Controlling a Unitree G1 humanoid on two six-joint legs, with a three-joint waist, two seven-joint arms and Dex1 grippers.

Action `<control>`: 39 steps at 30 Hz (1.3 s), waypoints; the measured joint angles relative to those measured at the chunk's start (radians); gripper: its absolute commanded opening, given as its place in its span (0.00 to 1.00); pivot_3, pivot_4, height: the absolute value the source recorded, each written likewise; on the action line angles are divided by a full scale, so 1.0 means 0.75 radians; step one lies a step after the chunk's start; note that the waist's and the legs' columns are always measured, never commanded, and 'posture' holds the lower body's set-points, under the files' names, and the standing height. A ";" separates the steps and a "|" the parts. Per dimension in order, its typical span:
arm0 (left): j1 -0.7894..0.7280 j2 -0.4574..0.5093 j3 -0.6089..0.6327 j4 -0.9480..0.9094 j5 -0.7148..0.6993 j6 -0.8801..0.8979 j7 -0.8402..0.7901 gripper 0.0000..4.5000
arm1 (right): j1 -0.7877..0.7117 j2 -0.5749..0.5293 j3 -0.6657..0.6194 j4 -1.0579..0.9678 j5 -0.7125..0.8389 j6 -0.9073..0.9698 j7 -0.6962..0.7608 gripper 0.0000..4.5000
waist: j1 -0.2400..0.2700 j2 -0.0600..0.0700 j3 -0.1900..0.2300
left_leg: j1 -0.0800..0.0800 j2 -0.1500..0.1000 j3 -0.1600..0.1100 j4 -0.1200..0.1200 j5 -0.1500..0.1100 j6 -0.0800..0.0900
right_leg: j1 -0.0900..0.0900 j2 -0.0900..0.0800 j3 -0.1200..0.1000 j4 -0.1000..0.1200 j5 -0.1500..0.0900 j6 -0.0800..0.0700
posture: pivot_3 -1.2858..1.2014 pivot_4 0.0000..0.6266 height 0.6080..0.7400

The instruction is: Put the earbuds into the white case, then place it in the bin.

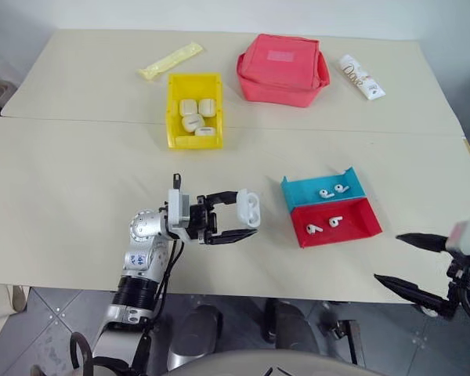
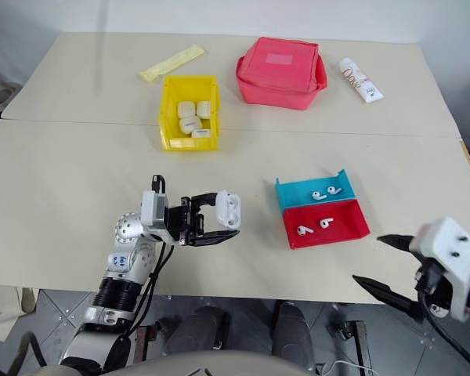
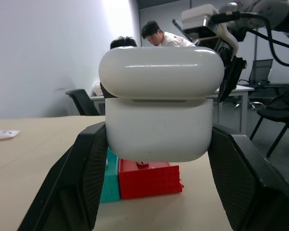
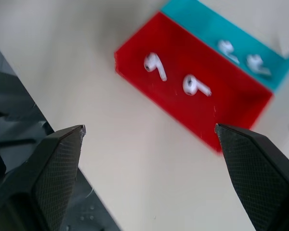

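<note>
Seen from L wrist: white case, lid ajar, clamped in left tool, w/ seated people behind. Head view, centre frame: same case above bench. Right tool spread wide, empty, near earbuds in red tray; teal tray adjoining. Yellow bin upper centre, holding cases.

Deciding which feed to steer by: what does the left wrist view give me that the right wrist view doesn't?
Left wrist: the white case, lid raised, clamped between the left gripper's fingers, with people at desks behind. Right wrist: the right gripper open above the table edge, and two earbuds in the red tray, two more in the teal tray. Both share the two trays side by side.
</note>
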State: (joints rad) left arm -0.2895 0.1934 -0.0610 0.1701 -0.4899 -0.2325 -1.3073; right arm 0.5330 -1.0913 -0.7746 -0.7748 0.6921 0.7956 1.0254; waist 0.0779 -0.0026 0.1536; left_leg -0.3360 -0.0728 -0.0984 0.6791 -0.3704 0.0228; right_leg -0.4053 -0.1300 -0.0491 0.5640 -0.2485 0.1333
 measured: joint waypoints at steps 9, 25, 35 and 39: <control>0.053 -0.012 -0.025 -0.068 0.000 0.003 0.040 0.61 | -0.521 -0.320 0.571 0.234 -0.095 -0.059 0.078 1.00 | 0.001 0.002 0.001 | -0.001 0.000 -0.002 0.000 0.000 0.001 | 0.005 -0.001 -0.001 -0.008 0.001 0.001 | 0.52 0.24 1.00; 0.151 0.007 -0.048 -0.176 0.005 0.001 0.139 0.61 | -1.224 -0.161 1.336 0.625 -0.542 -0.277 0.251 0.61 | -0.013 0.005 0.003 | -0.001 -0.001 -0.001 0.000 0.000 0.000 | 0.002 -0.001 -0.001 -0.008 0.003 0.005 | 0.52 0.24 1.00; 0.160 0.013 -0.053 -0.208 0.008 0.002 0.173 0.61 | -1.347 -0.061 1.451 0.729 -0.707 -0.371 0.338 0.54 | -0.020 0.006 0.003 | -0.002 -0.001 -0.001 -0.001 -0.001 -0.001 | 0.000 -0.001 -0.001 -0.007 0.003 0.005 | 0.52 0.24 1.00; 0.161 0.013 -0.067 -0.212 0.010 0.002 0.184 0.61 | -1.368 -0.042 1.495 0.760 -0.774 -0.424 0.366 0.54 | -0.028 0.006 0.003 | -0.002 -0.001 -0.001 -0.001 -0.001 -0.001 | 0.000 -0.001 -0.001 -0.007 0.003 0.005 | 0.52 0.24 1.00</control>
State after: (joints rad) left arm -0.1687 0.2030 -0.1115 0.0109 -0.4823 -0.2312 -1.1693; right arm -0.4931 -1.1226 0.3469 -0.2048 0.1119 0.4776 1.2996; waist 0.0567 0.0017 0.1555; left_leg -0.3375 -0.0735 -0.0991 0.6786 -0.3708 0.0221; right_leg -0.4052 -0.1304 -0.0498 0.5588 -0.2465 0.1367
